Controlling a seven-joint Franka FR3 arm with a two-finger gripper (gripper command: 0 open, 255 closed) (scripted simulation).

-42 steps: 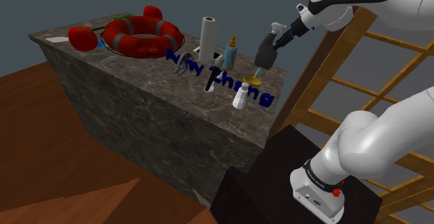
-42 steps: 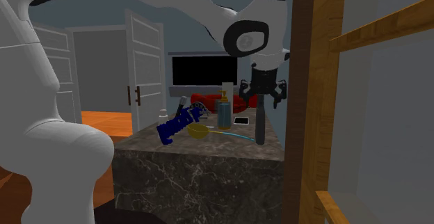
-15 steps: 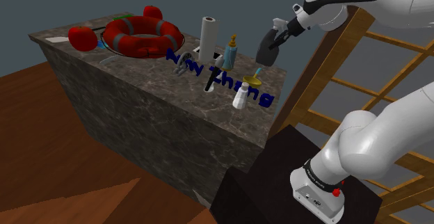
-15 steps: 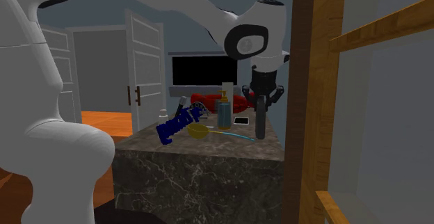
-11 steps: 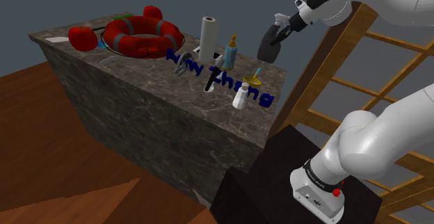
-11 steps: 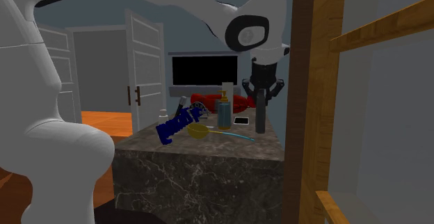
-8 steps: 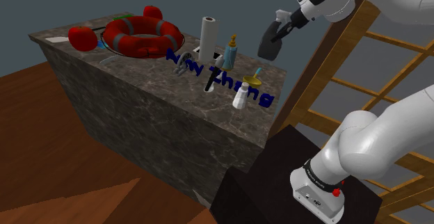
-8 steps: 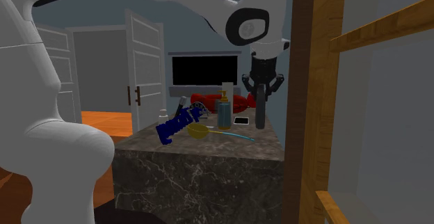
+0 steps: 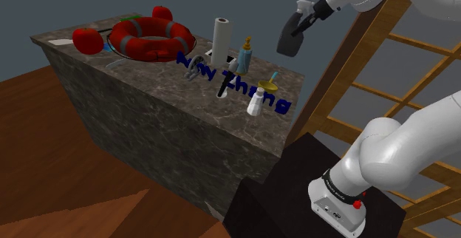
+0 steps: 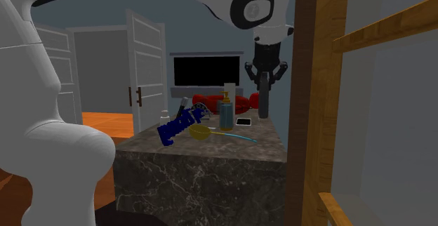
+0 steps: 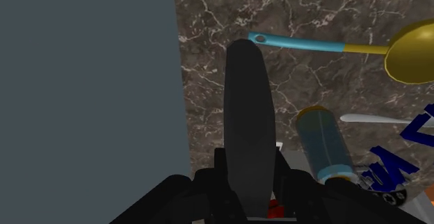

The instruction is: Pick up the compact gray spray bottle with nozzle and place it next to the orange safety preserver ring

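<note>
The dark gray spray bottle [image 9: 289,41] hangs in the air above the counter's near right end, clear of the marble top [image 9: 140,89]. My gripper [image 9: 305,18] is shut on its nozzle end, and the body points down at a slight tilt. In the second exterior view the bottle [image 10: 264,102] hangs upright under the gripper [image 10: 264,81]. In the wrist view its dark body [image 11: 247,111] runs out from between my fingers [image 11: 247,182]. The orange and gray preserver ring [image 9: 150,37] lies flat at the counter's far left end, well away from the bottle.
On the counter stand a white paper roll [image 9: 220,35], a blue pump bottle [image 9: 244,55], a small white bottle [image 9: 255,102], a yellow spoon with a blue handle [image 9: 269,86] and blue letters [image 9: 222,72]. Red objects [image 9: 87,40] flank the ring. A wooden frame [image 9: 354,59] rises beside the arm.
The gripper has carried the spray bottle steadily upward, from just above the counter top to well above it. Nothing on the counter has moved.
</note>
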